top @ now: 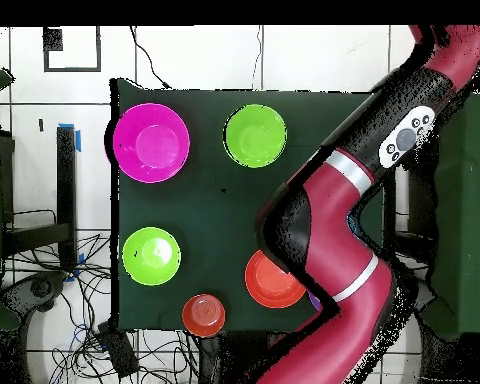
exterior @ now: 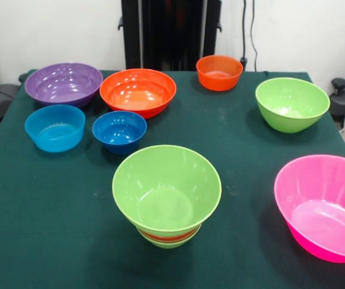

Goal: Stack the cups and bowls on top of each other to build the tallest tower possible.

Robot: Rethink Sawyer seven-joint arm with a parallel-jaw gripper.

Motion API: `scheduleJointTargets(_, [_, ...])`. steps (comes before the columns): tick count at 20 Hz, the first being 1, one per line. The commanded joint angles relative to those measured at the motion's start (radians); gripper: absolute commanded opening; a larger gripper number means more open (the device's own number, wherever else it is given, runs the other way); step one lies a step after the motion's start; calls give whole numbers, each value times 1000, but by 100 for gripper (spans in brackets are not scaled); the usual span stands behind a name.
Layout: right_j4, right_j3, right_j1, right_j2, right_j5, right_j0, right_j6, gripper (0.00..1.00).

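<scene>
We see the arm (top: 329, 240) crossing the overhead frame's right. Its gripper shows in neither view, so we cannot tell its grip. The pink bowl (exterior: 326, 205) waits lower right. The tower (exterior: 167, 189) stands low centre, nested upright, probably for stability rather than height.

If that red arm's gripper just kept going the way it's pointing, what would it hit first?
Hard to say: from above, the arm hides its gripper. If it points straight down, probably the dark blue bowl, though depth is unclear.
</scene>
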Motion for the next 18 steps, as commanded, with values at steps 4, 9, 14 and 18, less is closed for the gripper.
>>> scheduleJointTargets(4, [-122,-200,62,-38,-64,52,146,100])
scheduleJointTargets(9, [-144,-187,67,-59,-87,58,135,100])
scheduleJointTargets(14, [-149,-180,75,-72,-123,55,118,100])
scheduleJointTargets(18, [-169,-166,87,-93,-163,52,90,100])
